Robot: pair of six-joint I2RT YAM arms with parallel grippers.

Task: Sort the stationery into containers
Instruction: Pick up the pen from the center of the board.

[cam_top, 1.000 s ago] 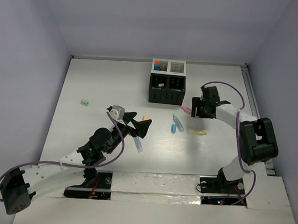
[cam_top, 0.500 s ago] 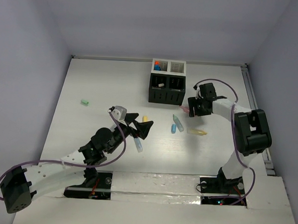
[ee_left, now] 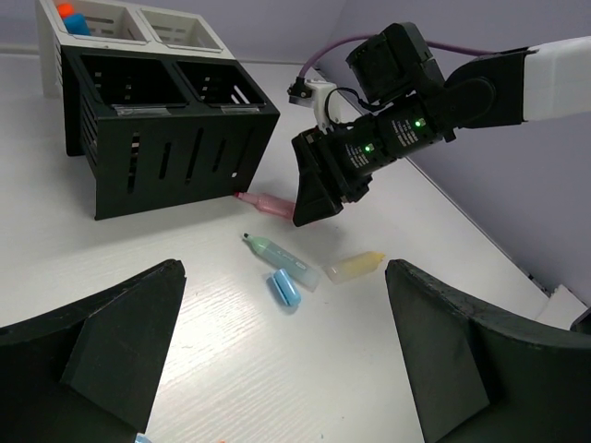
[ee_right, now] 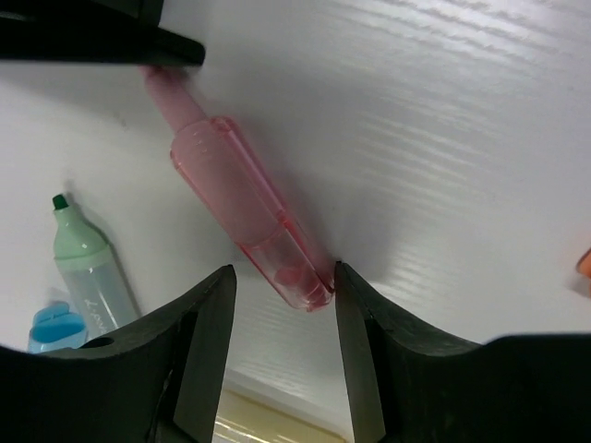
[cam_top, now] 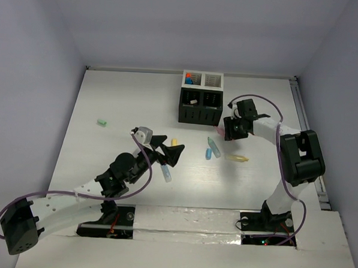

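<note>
The organizer stands at the back: black part (cam_top: 199, 110) in front, white part (cam_top: 212, 80) behind; it also shows in the left wrist view (ee_left: 166, 138). A pink highlighter (ee_right: 235, 198) lies flat by the black part's right corner. My right gripper (ee_right: 282, 305) is open, its fingers on either side of the highlighter's rear end, the right finger touching it. A teal highlighter (ee_right: 88, 263), a blue cap (ee_right: 57, 328) and a yellow highlighter (cam_top: 236, 157) lie nearby. My left gripper (ee_left: 286, 369) is open and empty above the table's middle.
A blue highlighter (cam_top: 165, 172) and a small yellow item (cam_top: 174, 142) lie by my left gripper (cam_top: 166, 150). A green eraser (cam_top: 101, 122) lies far left. Orange- and blue-capped markers (cam_top: 189, 80) stand in the white part's left compartment.
My right gripper has moved left and a little back, toward the organizer's right corner, and now straddles the pink highlighter's end. The left arm has barely moved.
</note>
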